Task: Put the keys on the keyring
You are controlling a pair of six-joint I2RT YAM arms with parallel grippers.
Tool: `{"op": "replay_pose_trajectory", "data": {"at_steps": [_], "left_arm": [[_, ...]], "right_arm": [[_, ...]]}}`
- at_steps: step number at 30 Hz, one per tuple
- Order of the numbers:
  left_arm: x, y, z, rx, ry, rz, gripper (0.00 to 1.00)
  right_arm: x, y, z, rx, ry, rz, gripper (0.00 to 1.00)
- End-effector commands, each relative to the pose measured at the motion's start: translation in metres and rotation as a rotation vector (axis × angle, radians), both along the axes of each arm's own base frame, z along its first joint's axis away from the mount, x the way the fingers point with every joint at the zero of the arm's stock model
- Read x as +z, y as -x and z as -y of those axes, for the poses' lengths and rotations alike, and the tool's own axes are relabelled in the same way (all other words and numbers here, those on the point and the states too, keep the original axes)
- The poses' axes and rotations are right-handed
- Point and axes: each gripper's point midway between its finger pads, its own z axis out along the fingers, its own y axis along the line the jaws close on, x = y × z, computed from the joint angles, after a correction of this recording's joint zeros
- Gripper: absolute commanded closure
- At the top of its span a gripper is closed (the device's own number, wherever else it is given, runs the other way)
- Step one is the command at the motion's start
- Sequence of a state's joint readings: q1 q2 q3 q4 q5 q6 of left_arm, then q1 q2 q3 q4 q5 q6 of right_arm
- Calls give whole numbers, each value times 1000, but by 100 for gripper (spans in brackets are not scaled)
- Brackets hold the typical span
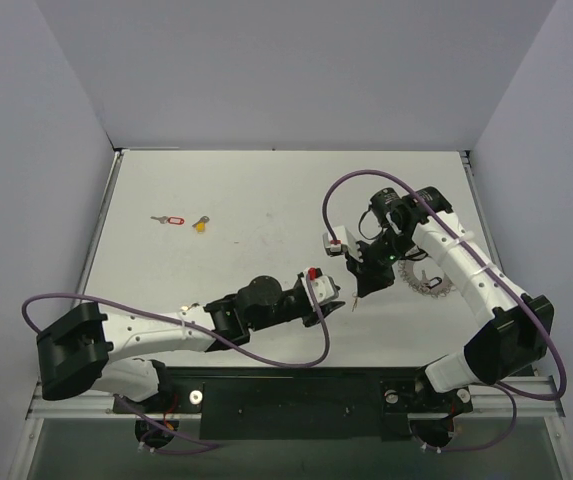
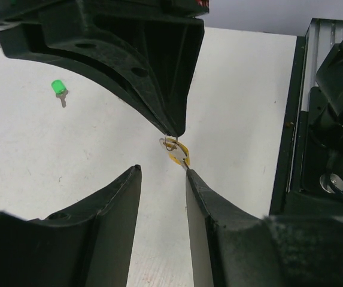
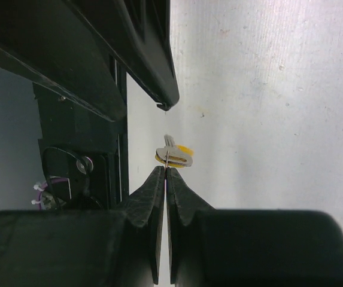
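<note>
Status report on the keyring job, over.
Right gripper shut on yellow key. Left gripper open, alongside. Keyring on table, partly hidden by right arm.

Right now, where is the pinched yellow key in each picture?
Top: too small to see, at the right gripper tip, right of centre.
Left wrist: key dead centre, under that tip.
Right wrist: centre, atop the shut fingers.
Shared landmark: right gripper's tip.

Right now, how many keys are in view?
5: red-tagged key and yellow key far left on the table; green key in the left wrist view; second yellow key pinched in the right gripper; black-tagged key at the keyring. More may be hidden.
</note>
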State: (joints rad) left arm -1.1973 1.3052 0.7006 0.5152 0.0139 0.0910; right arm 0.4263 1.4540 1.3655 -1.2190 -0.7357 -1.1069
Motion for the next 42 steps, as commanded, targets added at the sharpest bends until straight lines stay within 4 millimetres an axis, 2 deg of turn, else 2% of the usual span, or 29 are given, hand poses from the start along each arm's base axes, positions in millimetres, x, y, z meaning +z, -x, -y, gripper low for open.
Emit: {"op": "replay_pose_trajectory", "data": {"at_steps": [1,6,17,23,27,42], "left_arm": [[28,0,22,-48,76,55,55],[23,-1,33,-66,80,46,61],[19,-8,44,-47,88,42,62],[14,-9,45,-44,79,40,66],[10,-9,46,-47,74,36,71],[9,-11,47,-37,77,19,82]], "right_arm": [[5,11,5,24,21,-31,100],[6,12,3,30,10,-33,100],[7,14,1,38,0,-37,100],[7,15,1,44,-5,-37,100],[7,16,0,48,-8,-40,100],[6,20,0,68,-13,-50,100]]}}
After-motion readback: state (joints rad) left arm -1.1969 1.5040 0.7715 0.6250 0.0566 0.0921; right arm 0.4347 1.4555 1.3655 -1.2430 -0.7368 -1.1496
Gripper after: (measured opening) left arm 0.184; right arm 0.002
